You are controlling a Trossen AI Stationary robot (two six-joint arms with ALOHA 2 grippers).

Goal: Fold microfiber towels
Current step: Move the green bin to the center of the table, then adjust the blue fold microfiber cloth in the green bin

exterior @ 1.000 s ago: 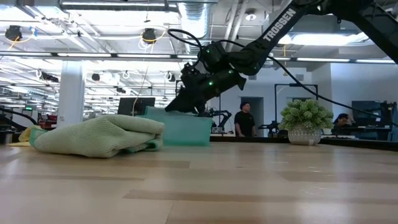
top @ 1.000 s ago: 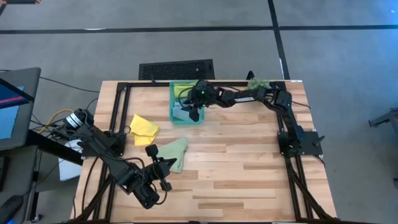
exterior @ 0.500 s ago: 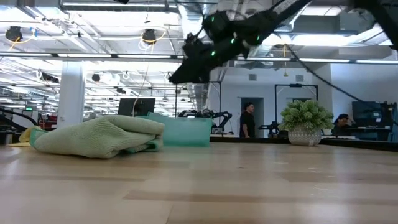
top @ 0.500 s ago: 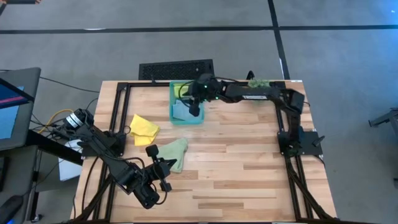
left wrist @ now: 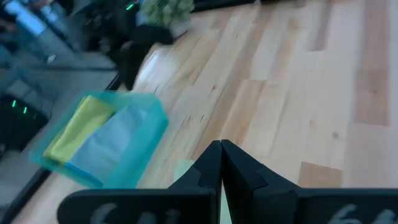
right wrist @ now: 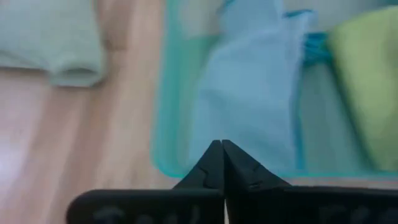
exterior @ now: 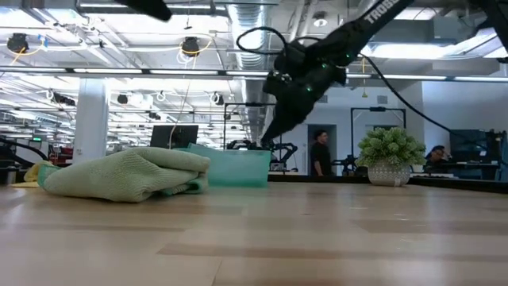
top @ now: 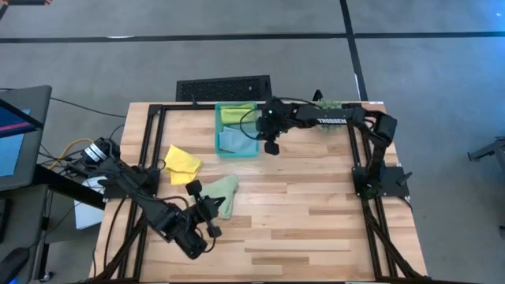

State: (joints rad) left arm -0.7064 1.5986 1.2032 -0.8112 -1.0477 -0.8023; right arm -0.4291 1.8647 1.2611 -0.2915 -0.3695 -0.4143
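A pale green towel (top: 223, 192) (exterior: 127, 175) lies bunched on the table at the near left. A yellow towel (top: 183, 161) lies farther left. A lime green towel (top: 237, 113) (right wrist: 367, 74) and a light blue towel (top: 233, 140) (right wrist: 255, 81) lie inside the teal bin (top: 218, 130). My right gripper (top: 271, 147) (right wrist: 222, 144) is shut and empty, raised just off the bin's near right corner. My left gripper (top: 211, 207) (left wrist: 221, 146) is shut and hangs well above the pale green towel's near edge, holding nothing.
A small spiky plant (top: 327, 104) (exterior: 389, 155) stands at the far right edge. Bare wood stretches across the table's middle and right. People (exterior: 321, 151) stand in the room behind the table. Cables and a screen (top: 16, 134) sit off the left side.
My right gripper has risen out of the bin, moved toward the table's right edge past the bin's wall, and shut its fingers empty. The light blue towel stays lying in the bin.
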